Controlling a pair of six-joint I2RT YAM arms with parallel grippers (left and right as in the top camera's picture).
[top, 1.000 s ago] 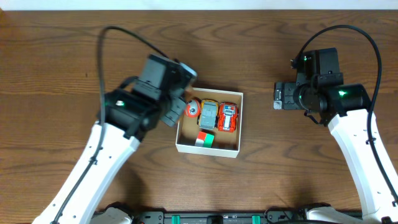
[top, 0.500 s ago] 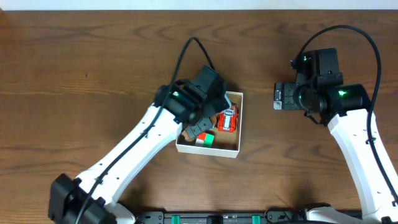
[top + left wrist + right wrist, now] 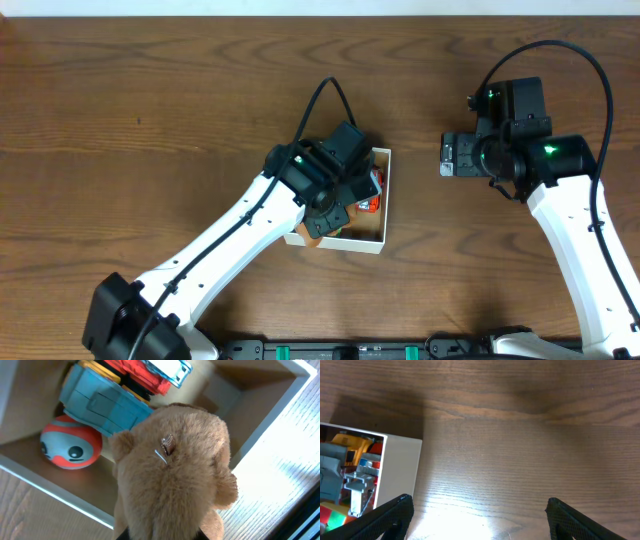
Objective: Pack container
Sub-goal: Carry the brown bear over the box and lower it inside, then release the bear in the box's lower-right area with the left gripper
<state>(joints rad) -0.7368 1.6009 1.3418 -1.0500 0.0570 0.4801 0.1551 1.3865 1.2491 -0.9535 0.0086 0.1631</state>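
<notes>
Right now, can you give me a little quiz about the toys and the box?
1. True or false: the orange ball with a face lies inside the container.
2. The plush toy is: A green, B brown, C blue.
3. Which arm's tool is over the container?
Key: 1 true; 2 B; 3 the left tool.

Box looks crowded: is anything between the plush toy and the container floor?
Yes. A blue car, a red car and an orange ball fill one side of the container; bare cardboard shows beside them. What lies under the plush toy is hidden.
</notes>
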